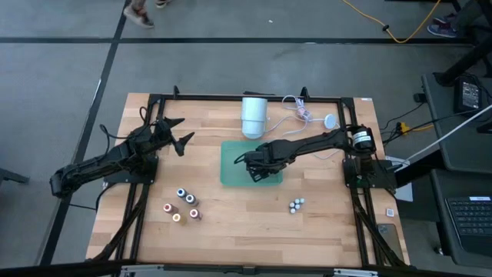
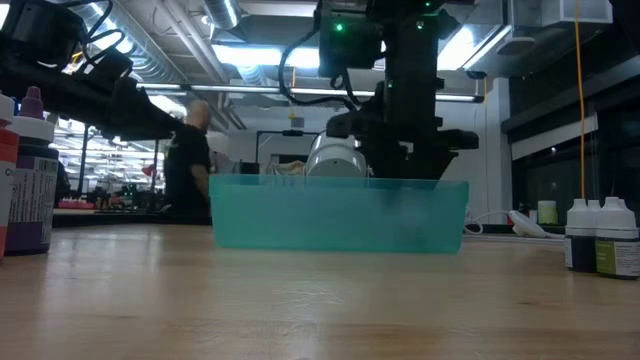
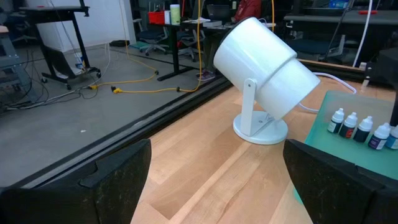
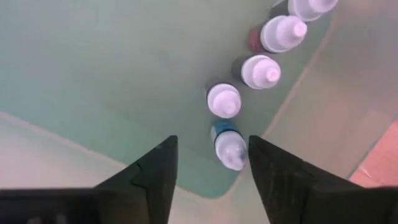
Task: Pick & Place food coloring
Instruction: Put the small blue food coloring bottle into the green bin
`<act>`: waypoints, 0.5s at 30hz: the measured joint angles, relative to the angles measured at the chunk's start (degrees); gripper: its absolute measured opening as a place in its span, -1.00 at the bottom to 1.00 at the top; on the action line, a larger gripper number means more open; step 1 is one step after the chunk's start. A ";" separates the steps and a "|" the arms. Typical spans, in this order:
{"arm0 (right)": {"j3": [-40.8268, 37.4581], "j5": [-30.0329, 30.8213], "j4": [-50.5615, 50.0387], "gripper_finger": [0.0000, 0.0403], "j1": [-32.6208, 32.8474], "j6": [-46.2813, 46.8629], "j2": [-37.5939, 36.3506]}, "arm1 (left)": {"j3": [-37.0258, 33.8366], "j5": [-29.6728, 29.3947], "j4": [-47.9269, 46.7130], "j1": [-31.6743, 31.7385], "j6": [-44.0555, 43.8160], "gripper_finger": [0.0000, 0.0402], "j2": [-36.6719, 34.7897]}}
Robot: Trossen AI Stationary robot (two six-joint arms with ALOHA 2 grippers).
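The food coloring is small bottles with white caps. Several stand in a row (image 4: 261,62) along one edge of the teal tray (image 1: 231,173), also seen as a bottle row (image 3: 364,127) in the left wrist view. More bottles stand on the wood: one group (image 1: 183,205) at the near left and another group (image 1: 296,205) at the near right. My right gripper (image 4: 212,142) is open and points down into the tray, its fingers on either side of a blue-labelled bottle (image 4: 229,146). My left gripper (image 1: 183,132) hovers open over the table's left part.
A large white cylinder lamp (image 1: 254,115) on a round foot stands at the table's far edge behind the tray, with a white cable (image 1: 304,114) beside it. In the low view the tray wall (image 2: 340,215) hides the bottles inside. A person (image 2: 188,160) stands in the room beyond.
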 joint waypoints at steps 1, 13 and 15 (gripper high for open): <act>0.06 0.00 -0.44 0.01 0.00 -0.03 -0.40 | 0.00 0.00 0.00 0.00 0.00 0.80 0.00; 0.49 -0.08 -2.49 0.25 2.47 -3.81 -9.07 | -0.01 0.00 0.03 0.00 0.00 0.80 -0.02; 0.52 -0.40 -2.70 0.30 3.57 -6.38 -10.81 | -0.01 0.00 0.02 0.00 0.00 0.80 -0.02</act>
